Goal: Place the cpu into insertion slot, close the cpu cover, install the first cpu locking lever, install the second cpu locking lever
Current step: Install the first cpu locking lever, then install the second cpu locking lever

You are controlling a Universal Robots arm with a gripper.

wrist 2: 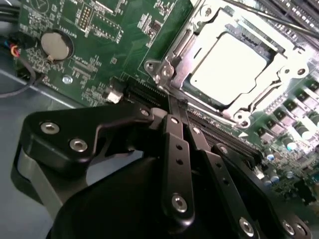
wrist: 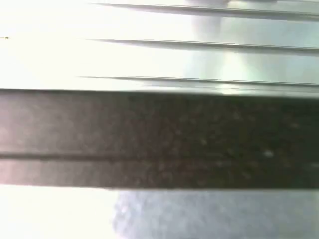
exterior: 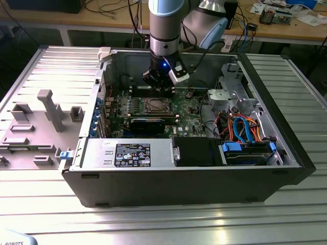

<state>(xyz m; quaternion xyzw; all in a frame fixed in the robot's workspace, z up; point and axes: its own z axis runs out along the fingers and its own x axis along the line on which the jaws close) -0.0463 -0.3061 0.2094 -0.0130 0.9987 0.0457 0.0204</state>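
End effector [wrist 2: 175,112] tips hidden behind linkage; cpu [wrist 2: 228,68] seated.

A ribbed metal table [exterior: 46,204] fills the lower frame, catching bright glare. Along the top edge runs a wooden workbench [exterior: 117,20] strewn with cables [exterior: 110,7] and papers [exterior: 311,18] at upper right.

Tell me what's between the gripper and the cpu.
In the second wrist view, the silvery cpu cover frame edge and a corner screw lie between the gripper and the cpu.
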